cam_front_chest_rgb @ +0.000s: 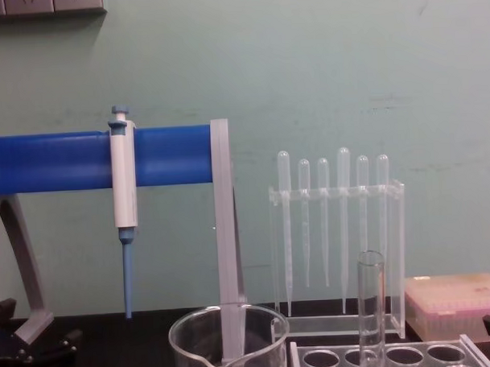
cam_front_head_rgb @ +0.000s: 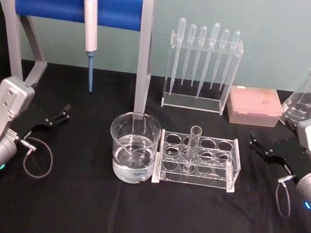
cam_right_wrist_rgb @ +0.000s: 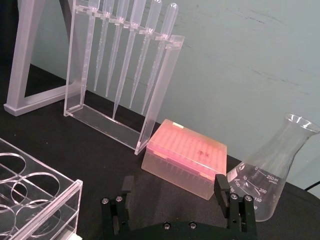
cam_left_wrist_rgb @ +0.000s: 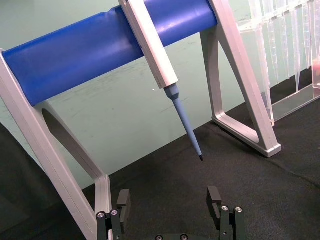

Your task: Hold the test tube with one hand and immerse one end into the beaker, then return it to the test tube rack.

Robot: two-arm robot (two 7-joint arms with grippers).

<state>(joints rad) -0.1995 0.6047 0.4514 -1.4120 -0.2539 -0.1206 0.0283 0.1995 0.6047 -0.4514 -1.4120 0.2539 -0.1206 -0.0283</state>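
Nearest, the left gripper [cam_front_head_rgb: 55, 117] is seen over the left part of the black surface [cam_front_head_rgb: 79, 208], its fingers [cam_left_wrist_rgb: 123, 201] spread wide with nothing between them. The right gripper [cam_front_head_rgb: 259, 147] is held at the right side, near the right end of the test tube rack [cam_front_head_rgb: 235, 158] but apart from it, and its fingers [cam_right_wrist_rgb: 221, 186] are likewise set wide apart and empty. Between the two arms, the beaker [cam_front_head_rgb: 134, 147] is placed just beside the left end of the rack, and clear liquid [cam_front_head_rgb: 132, 167] is seen in its lower part. The test tube [cam_front_head_rgb: 192, 145] is stood upright in a hole near the rack's middle, its open rim raised above the rack. Farther back, a white-and-blue pipettor [cam_front_head_rgb: 90, 26] is hung from a blue bar stand [cam_front_head_rgb: 51, 0] at the left, a row of plastic pipettes [cam_front_head_rgb: 202, 66] is held in a clear holder in the middle, a pink-topped box [cam_front_head_rgb: 255, 105] is set to its right, and a conical flask [cam_front_head_rgb: 305, 99] is stood at the far right
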